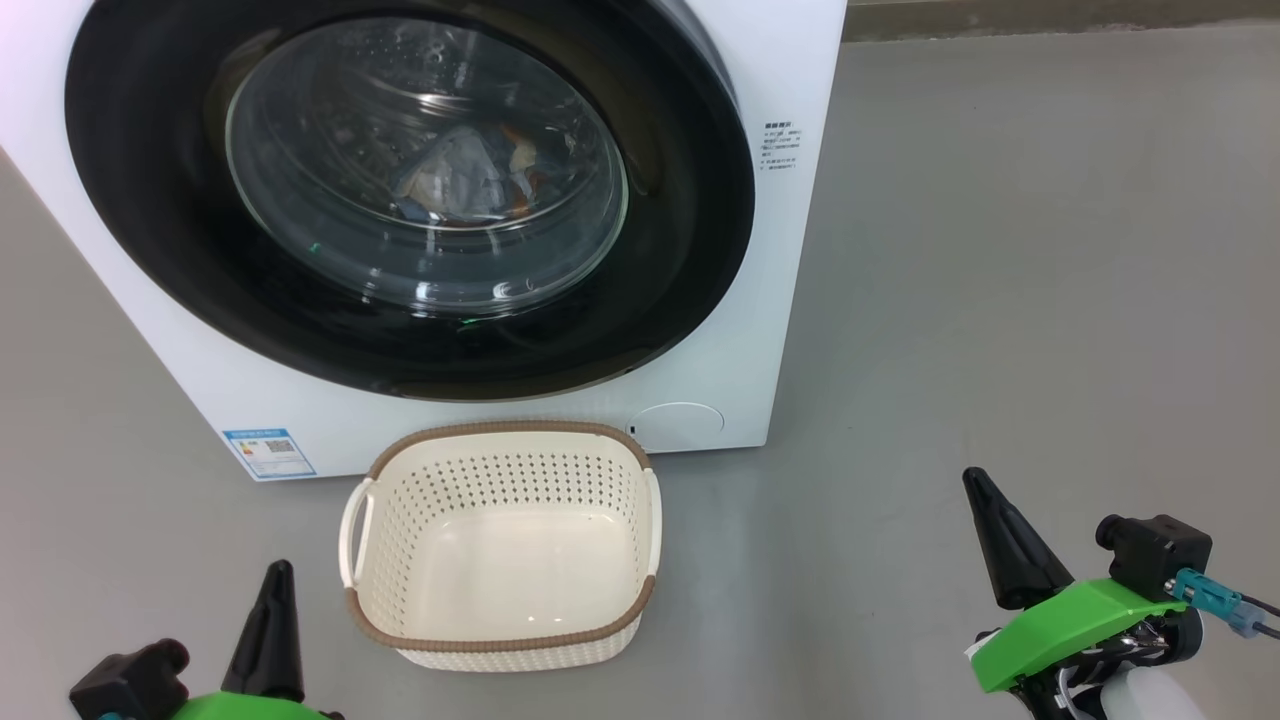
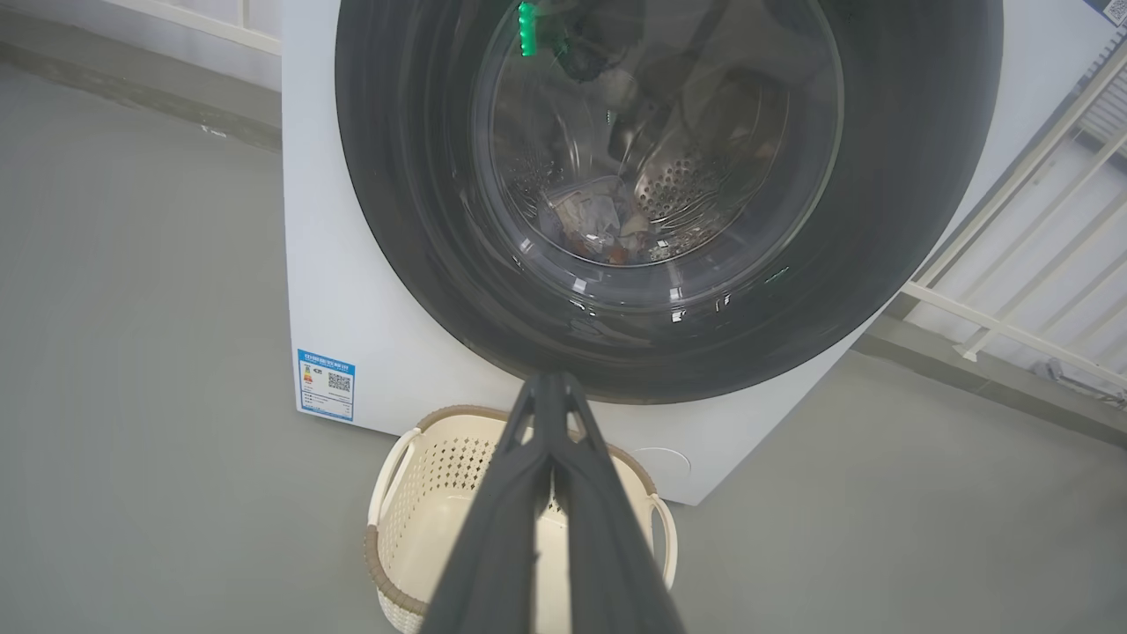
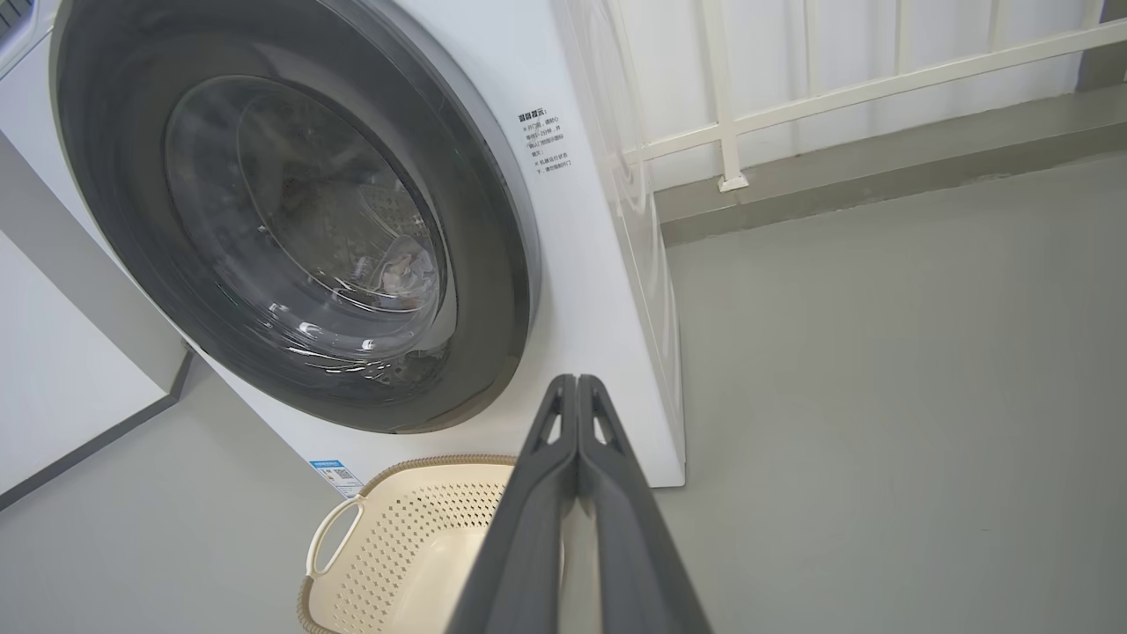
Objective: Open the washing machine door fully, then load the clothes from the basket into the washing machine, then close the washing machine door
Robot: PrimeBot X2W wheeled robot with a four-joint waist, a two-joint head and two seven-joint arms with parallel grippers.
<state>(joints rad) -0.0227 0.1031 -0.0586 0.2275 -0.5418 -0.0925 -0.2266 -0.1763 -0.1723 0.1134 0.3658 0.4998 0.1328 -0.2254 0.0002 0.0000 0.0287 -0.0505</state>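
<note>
Both pincers hang low over the grey floor [image 1: 1000, 300] with nothing in them: the left gripper [image 1: 279, 575] has its two dark fingers pressed together into one point, and so does the right gripper [image 1: 978, 485], well apart from it on the far side. Between the two, nearer the left gripper and just ahead of its tips to the right, stands the basket [image 1: 510, 432], its bare cream bottom showing; in the left wrist view the closed fingers [image 2: 528, 493] cross in front of its inside and far wall. Just beyond the basket rises the washing machine [image 1: 790, 300], with the washing machine door [image 1: 420, 335] lying shut and flush against the white front. The clothes [image 1: 460, 180] lie inside the drum, seen through the glass bowl as a pale blue and orange heap, so the shut door stands between them and both pincers. Ahead of the left gripper and a little to its left, a small blue label [image 1: 268, 452] sits low on the machine's front; a round white flap [image 1: 678, 420] sits at the basket's far right corner. Ahead of the right gripper lies open floor, the machine's right corner off to its left, and in its wrist view a white railing [image 3: 792, 97] runs along the wall behind the machine.
</note>
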